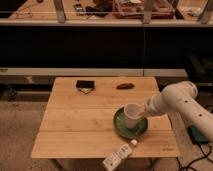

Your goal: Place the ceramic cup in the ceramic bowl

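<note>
The small white ceramic cup (131,114) stands upright over the middle of the green ceramic bowl (142,129), on the right part of the wooden table (75,125). I cannot tell whether the cup rests on the bowl's floor or hangs just above it. My gripper (143,111), at the end of the white arm (177,100) coming in from the right, is at the cup's right side and opening.
A white bottle lies at the table's front edge, just in front of the bowl. A small black object (85,84) and a reddish-brown object (124,86) lie near the back edge. Dark shelving stands behind the table.
</note>
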You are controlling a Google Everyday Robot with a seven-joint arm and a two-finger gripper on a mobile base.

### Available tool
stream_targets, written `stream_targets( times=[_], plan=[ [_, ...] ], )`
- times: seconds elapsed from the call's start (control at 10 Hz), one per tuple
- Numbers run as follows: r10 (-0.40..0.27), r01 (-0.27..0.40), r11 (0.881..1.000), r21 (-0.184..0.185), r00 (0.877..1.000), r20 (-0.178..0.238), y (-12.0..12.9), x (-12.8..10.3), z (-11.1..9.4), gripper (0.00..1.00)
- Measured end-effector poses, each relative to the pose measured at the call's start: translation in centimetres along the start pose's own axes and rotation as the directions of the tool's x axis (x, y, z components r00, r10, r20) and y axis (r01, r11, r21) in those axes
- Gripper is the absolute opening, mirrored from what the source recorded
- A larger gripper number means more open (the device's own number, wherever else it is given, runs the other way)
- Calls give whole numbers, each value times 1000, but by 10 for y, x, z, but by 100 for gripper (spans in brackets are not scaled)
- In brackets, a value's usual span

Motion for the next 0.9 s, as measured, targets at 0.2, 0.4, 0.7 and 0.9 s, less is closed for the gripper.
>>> stream_targets(
  times=[0.2,0.4,0.7,0.9],
  plan=[
    [12,-12,1000,-6,1000,-5,3,-4,6,56],
    [-2,1,999,-32,1000,-15,6,-7,9,77],
    [-17,16,999,-37,1000,-26,1,-7,9,80],
    [-2,1,1000,-27,999,-36,-1,-7,9,80]
  ],
)
